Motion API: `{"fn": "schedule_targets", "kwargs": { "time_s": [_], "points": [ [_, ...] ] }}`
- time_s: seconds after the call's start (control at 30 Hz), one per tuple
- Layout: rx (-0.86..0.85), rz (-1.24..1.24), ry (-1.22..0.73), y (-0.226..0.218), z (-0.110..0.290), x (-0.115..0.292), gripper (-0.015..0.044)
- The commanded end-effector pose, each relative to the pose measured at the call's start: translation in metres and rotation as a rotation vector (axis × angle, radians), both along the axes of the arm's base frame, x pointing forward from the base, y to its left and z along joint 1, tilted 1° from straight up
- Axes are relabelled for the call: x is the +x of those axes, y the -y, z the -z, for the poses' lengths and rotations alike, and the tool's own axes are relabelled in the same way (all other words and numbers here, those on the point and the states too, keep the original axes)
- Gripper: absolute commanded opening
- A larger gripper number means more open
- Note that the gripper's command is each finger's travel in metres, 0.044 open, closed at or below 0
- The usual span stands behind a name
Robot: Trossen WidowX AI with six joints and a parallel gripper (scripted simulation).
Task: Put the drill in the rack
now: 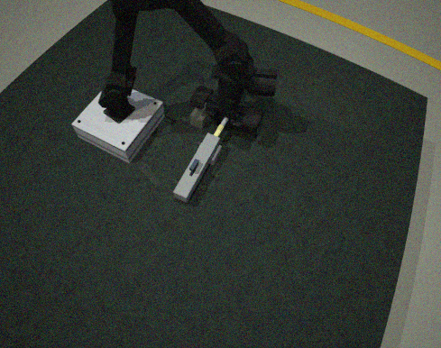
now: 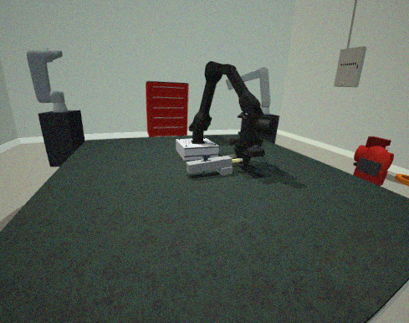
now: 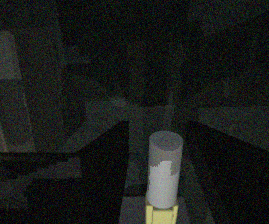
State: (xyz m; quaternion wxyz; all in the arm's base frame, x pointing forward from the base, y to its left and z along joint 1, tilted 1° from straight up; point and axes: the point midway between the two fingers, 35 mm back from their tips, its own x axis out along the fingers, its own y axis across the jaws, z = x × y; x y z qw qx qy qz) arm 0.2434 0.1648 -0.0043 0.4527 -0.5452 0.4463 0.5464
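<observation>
My gripper (image 1: 224, 118) is closed on the drill's end, which juts from the grey block (image 1: 197, 168) lying on the dark green mat (image 1: 268, 234). Its key (image 1: 194, 166) sits on top. Behind the block: my white base (image 2: 196, 148), a red cabinet (image 2: 166, 108), a wall sign (image 2: 350, 66) with unreadable writing.

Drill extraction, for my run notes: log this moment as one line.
claw: closed on drill end | drill: partly out of housing | key: pressed
</observation>
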Motion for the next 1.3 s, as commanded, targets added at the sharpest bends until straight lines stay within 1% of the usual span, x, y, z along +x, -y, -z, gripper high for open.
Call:
{"fn": "schedule_targets", "kwargs": {
  "time_s": [0.0, 0.23, 1.27],
  "points": [
    [-0.001, -0.003, 0.000, 0.000, 0.000, 0.000, 0.0263],
    [0.005, -0.001, 0.007, 0.004, 0.001, 0.002, 0.0440],
    [0.004, -0.001, 0.007, 0.014, 0.004, 0.006, 0.0440]
  ]
}}
